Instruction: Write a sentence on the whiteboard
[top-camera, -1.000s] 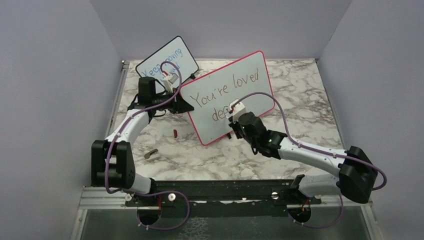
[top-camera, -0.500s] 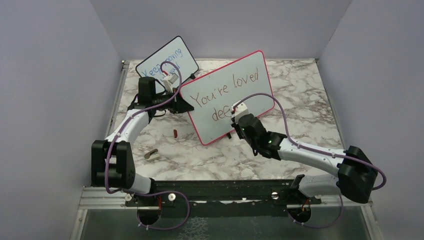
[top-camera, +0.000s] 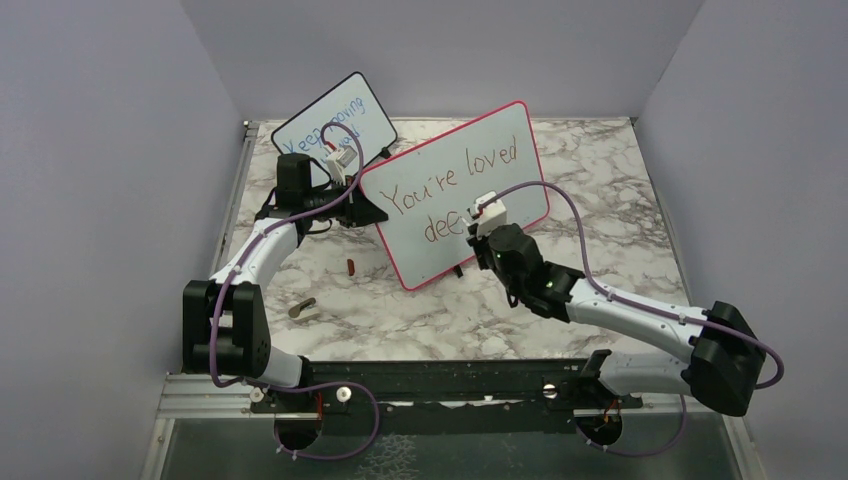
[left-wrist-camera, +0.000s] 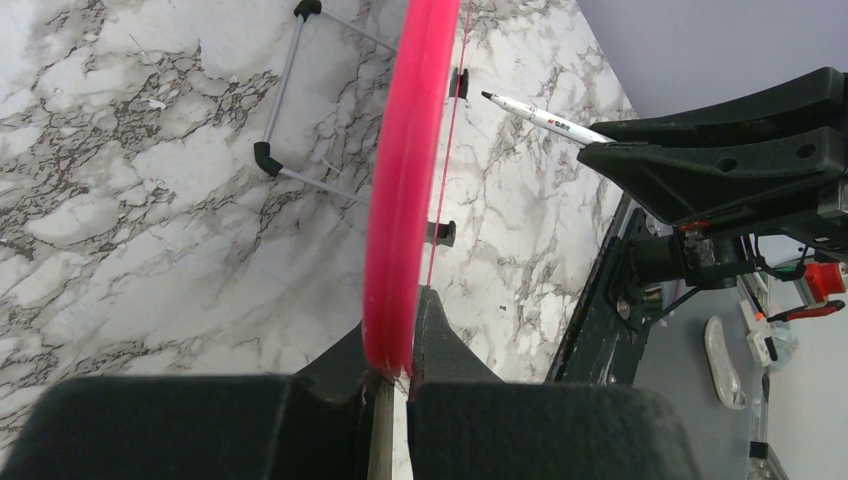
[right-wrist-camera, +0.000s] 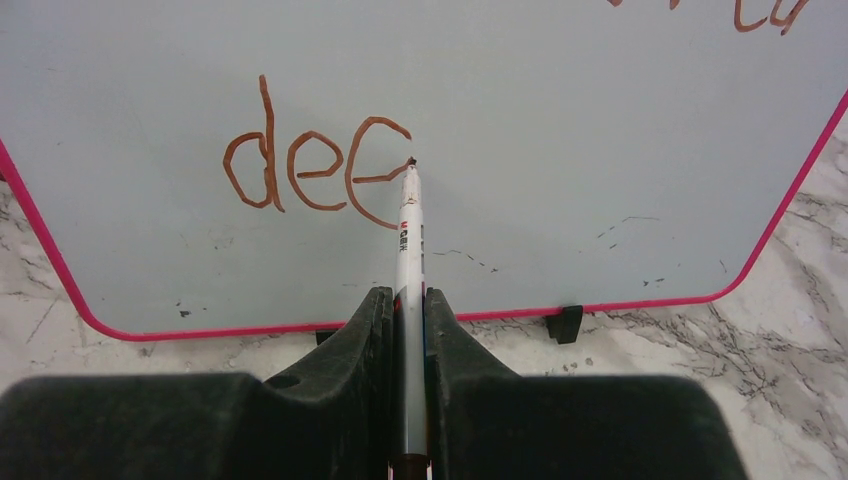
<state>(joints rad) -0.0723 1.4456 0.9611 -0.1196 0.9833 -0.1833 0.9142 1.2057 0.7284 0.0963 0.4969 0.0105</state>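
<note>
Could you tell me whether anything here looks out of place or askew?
The whiteboard stands skewed on the table, its frame pinched by the left gripper. A small red piece, perhaps a cap, lies loose nearby.

Left pincer (left-wrist-camera: 398, 345) clamps whiteboard (left-wrist-camera: 405, 150) edge; marker (left-wrist-camera: 545, 120) near.

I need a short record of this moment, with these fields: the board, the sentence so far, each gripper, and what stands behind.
board: red-framed whiteboard, propped up tilted on the marble table
sentence: "You're loved" above, "dee" below, brown-red
left gripper: shut on the whiteboard's side edge
right gripper: shut on a marker, tip on the last letter
behind: smaller black-framed board with blue writing
</note>
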